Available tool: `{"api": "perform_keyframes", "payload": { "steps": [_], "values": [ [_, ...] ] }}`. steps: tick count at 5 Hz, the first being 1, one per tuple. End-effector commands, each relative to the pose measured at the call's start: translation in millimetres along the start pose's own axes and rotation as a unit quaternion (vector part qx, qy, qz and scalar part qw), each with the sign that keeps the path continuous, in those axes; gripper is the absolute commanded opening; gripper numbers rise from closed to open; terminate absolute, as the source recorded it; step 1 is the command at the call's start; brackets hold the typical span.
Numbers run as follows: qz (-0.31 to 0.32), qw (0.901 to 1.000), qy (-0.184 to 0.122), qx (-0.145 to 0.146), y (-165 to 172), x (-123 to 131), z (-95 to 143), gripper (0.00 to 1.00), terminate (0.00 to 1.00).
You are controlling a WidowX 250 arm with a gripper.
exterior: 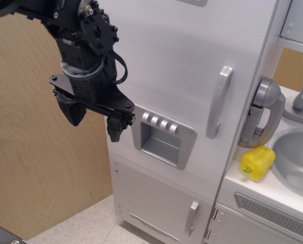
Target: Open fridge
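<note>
The tall white fridge (187, 76) fills the middle of the view. Its large door is closed. A silver vertical bar handle (219, 101) sits near the door's right edge. A grey recessed dispenser panel (163, 143) with a row of buttons sits at the door's lower left. My black gripper (94, 118) hangs at the fridge's left edge, left of the dispenser and well left of the handle. Its fingers stand apart and hold nothing.
A smaller lower door with a short handle (192, 217) is below the large door. Right of the fridge are a grey toy phone (263, 114), a yellow pepper (258, 162), a metal sink (296, 160) and a cabinet with a grey vent (275, 213). A wooden panel (34, 152) stands left.
</note>
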State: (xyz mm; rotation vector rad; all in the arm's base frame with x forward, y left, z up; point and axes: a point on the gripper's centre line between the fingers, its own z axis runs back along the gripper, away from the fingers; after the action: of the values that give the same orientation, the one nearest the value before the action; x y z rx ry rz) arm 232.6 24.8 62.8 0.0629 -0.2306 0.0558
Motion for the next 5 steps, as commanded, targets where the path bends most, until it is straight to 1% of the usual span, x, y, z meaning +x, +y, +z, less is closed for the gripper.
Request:
{"api": "perform_keyframes", "payload": {
  "steps": [1, 2, 3, 4, 5],
  "values": [
    [0.000, 1.0000, 0.000, 0.000, 0, 0, 0, 1.00, 0.00],
    [-0.021, 0.9996, -0.016, -0.007, -27, 23, -3, 1.00, 0.00],
    [-0.034, 0.9976, -0.054, -0.028, -53, 41, -2, 1.00, 0.00],
    [-0.038, 0.9963, -0.072, -0.029, -74, 55, 0, 1.00, 0.00],
    [-0.033, 0.9963, -0.073, -0.032, -95, 73, 4, 1.00, 0.00]
  ]
}}
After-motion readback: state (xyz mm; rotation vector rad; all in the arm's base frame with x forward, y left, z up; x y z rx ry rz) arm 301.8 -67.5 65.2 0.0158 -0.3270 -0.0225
